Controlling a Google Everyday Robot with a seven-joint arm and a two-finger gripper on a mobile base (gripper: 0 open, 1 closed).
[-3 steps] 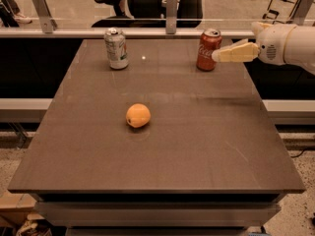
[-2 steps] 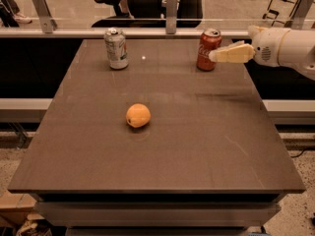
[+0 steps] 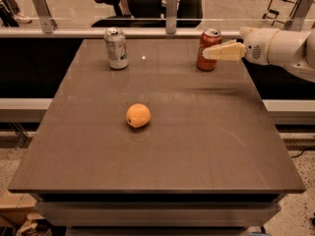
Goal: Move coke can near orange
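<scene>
The red coke can stands upright near the far right edge of the brown table. The orange lies near the middle of the table, well to the front left of the can. My gripper reaches in from the right on a white arm, at the height of the can's upper half. Its cream tip overlaps the can's right side in this view. I cannot tell whether it touches the can.
A silver-white can with green markings stands at the far left of the table. A rail with metal posts runs behind the table's far edge. Office chairs stand beyond it.
My gripper has moved a little to the left, so its tip now overlaps more of the coke can. The can, the orange and the silver can have not moved.
</scene>
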